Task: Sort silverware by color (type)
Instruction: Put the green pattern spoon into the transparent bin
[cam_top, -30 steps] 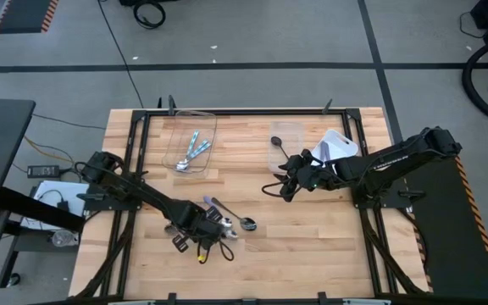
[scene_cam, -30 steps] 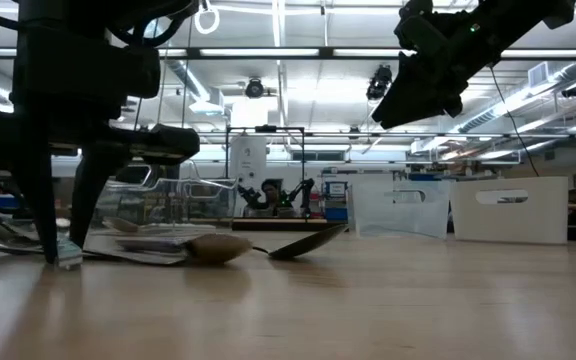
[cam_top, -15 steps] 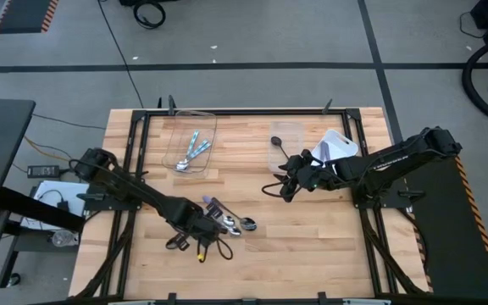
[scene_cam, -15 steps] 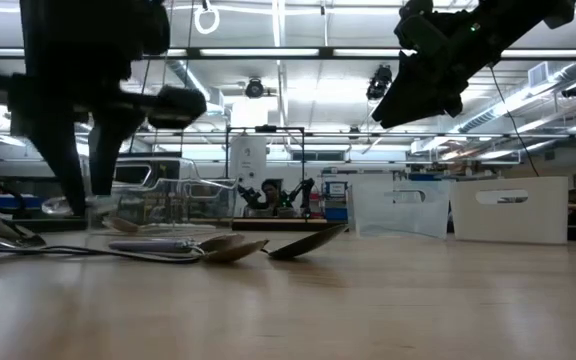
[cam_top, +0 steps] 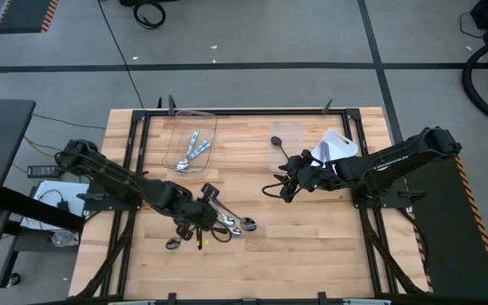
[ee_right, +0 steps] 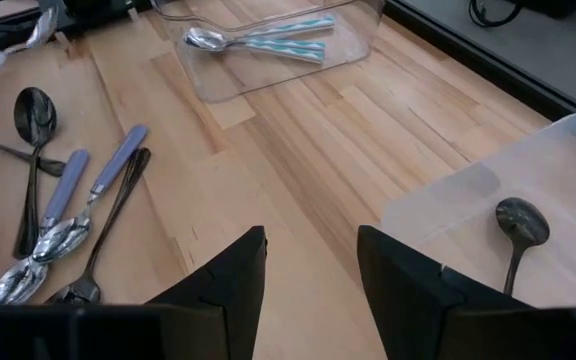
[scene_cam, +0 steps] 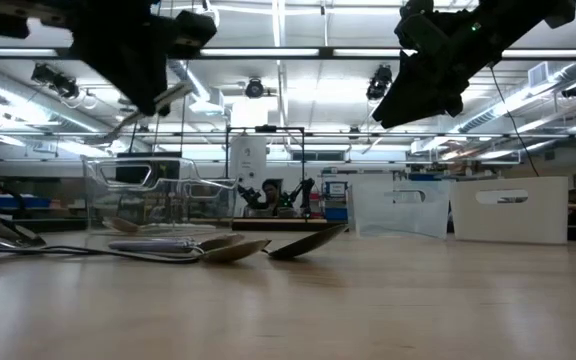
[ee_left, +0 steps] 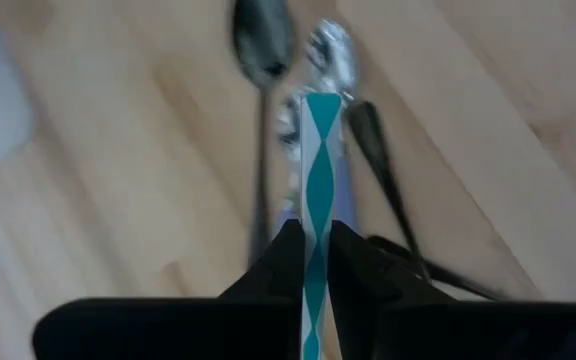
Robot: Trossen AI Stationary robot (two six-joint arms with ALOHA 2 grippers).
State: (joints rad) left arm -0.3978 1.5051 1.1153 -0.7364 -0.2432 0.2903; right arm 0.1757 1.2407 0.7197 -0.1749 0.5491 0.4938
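The left arm stretches low across the table's front left, its gripper [cam_top: 200,206] raised off the wood and clamped narrow on a spoon [ee_left: 318,180] with a teal-and-white patterned handle, which runs straight out between the fingers. Below it lies the pile [cam_top: 231,224] of silver and dark spoons. Behind, the left container [cam_top: 191,144] holds patterned spoons. The right arm reaches in from the right, its gripper [cam_top: 283,186] hanging part open and empty above the table, near the right container [ee_right: 488,215] with one dark spoon [ee_right: 521,225].
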